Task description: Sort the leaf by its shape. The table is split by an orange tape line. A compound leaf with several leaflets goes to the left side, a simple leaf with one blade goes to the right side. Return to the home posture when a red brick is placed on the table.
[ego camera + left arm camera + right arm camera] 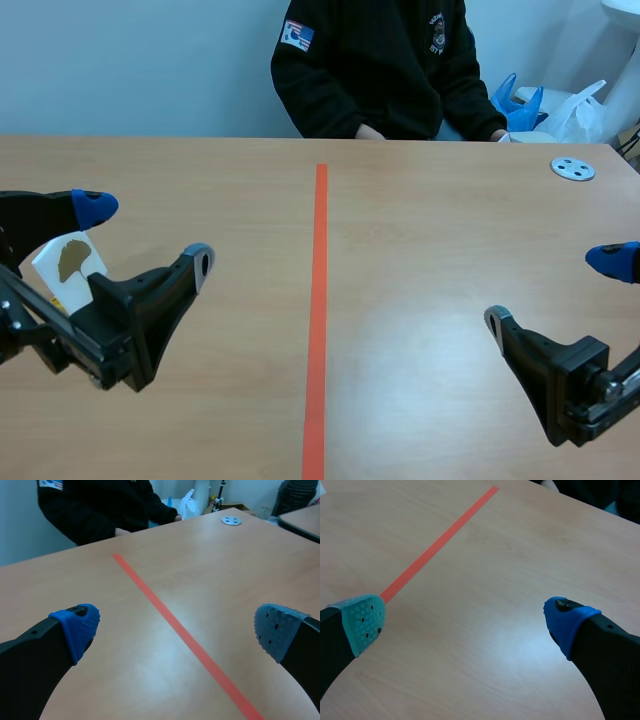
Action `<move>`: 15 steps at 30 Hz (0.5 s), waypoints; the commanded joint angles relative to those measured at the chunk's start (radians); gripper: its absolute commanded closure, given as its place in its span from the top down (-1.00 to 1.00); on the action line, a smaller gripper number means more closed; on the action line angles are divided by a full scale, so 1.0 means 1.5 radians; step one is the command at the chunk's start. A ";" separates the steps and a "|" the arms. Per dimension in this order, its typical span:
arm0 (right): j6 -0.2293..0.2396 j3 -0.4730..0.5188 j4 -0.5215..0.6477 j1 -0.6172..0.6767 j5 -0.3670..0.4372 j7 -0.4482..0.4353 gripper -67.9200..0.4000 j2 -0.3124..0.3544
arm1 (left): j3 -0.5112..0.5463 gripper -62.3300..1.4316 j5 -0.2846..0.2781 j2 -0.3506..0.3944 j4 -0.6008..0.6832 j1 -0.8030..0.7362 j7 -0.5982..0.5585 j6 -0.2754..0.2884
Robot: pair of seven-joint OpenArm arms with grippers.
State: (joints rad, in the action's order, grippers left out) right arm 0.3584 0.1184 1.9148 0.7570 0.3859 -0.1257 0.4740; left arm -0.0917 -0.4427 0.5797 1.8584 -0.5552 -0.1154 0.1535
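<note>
A white card bearing one brown, fan-shaped leaf lies on the table left of the orange tape line. In the scene view it shows near the far finger of my left gripper, partly hidden by the arm. The left wrist view does not show the card; there the left gripper stands open over bare wood with the tape line ahead of it. My right gripper is open low on the right side, with nothing between its fingers.
A person in a black top sits across the table, hands at the far edge. A round metal disc lies at the far right. A white plastic bag and blue items sit beyond the table.
</note>
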 commanded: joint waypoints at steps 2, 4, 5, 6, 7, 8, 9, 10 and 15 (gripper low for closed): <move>-0.002 0.004 0.004 -0.008 0.005 -0.010 1.00 0.007 | 0.005 1.00 -0.006 0.003 0.011 -0.025 0.007 -0.001; -0.002 0.004 0.004 -0.008 0.005 -0.010 1.00 0.007 | 0.005 1.00 -0.006 0.003 0.021 -0.049 0.011 -0.001; -0.002 0.004 0.004 -0.008 0.005 -0.009 1.00 0.007 | 0.005 1.00 -0.005 0.003 0.024 -0.057 0.014 -0.001; -0.002 0.004 0.004 -0.008 0.005 -0.009 1.00 0.007 | 0.005 1.00 -0.004 0.003 0.027 -0.065 0.017 -0.001; -0.002 0.004 0.004 -0.008 0.005 -0.009 1.00 0.007 | 0.005 1.00 0.002 0.003 0.028 -0.070 0.020 -0.001; -0.002 0.004 0.004 -0.008 0.005 -0.009 1.00 0.007 | 0.005 1.00 0.014 0.003 0.029 -0.073 0.020 -0.001; -0.002 0.004 0.004 -0.008 0.005 -0.009 1.00 0.007 | 0.005 1.00 0.024 0.002 0.028 -0.073 0.022 -0.001; -0.002 0.004 0.004 -0.008 0.005 -0.009 1.00 0.007 | 0.005 1.00 0.035 0.002 0.028 -0.073 0.025 -0.001; -0.002 0.004 0.004 -0.008 0.005 -0.009 1.00 0.007 | 0.005 1.00 0.049 0.002 0.028 -0.073 0.025 -0.001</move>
State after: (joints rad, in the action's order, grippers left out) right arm 0.3588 0.1184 1.9148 0.7570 0.3859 -0.1257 0.4740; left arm -0.0910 -0.3595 0.5797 1.8938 -0.6704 -0.0628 0.1509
